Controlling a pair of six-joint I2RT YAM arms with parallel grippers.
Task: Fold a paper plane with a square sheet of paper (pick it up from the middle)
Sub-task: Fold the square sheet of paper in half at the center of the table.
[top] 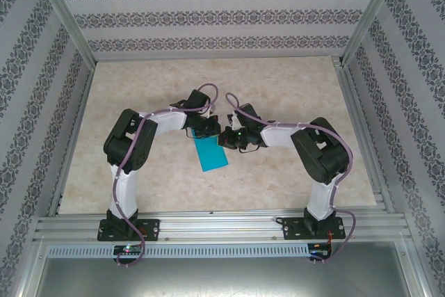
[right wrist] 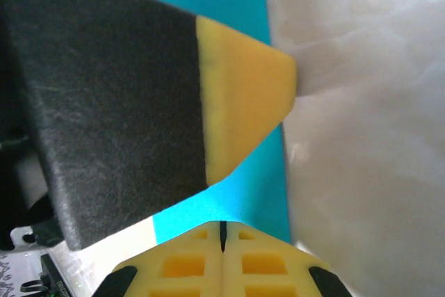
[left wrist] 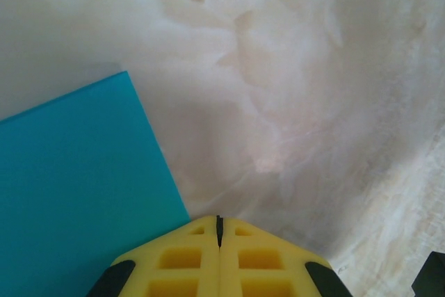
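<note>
Your marbled table (top: 299, 88) spans the view; the square sheet of paper (top: 211, 153) sits mid-table where both wrists meet; your left gripper (left wrist: 219, 222) is closed tight beside the sheet's edge; your right gripper (right wrist: 222, 227) is closed too, teal reaching its tips; pinched or not, you cannot tell.

The top external camera looks down from high above and behind the arm bases and takes in the whole table (top: 292, 88) from afar. Each wrist camera looks out past its own tips, left gripper (left wrist: 218, 224) and right gripper (right wrist: 222, 227), close over the tabletop. All views share the teal paper (top: 211, 152), which lies left of the left jaws and straight ahead of the right jaws.
</note>
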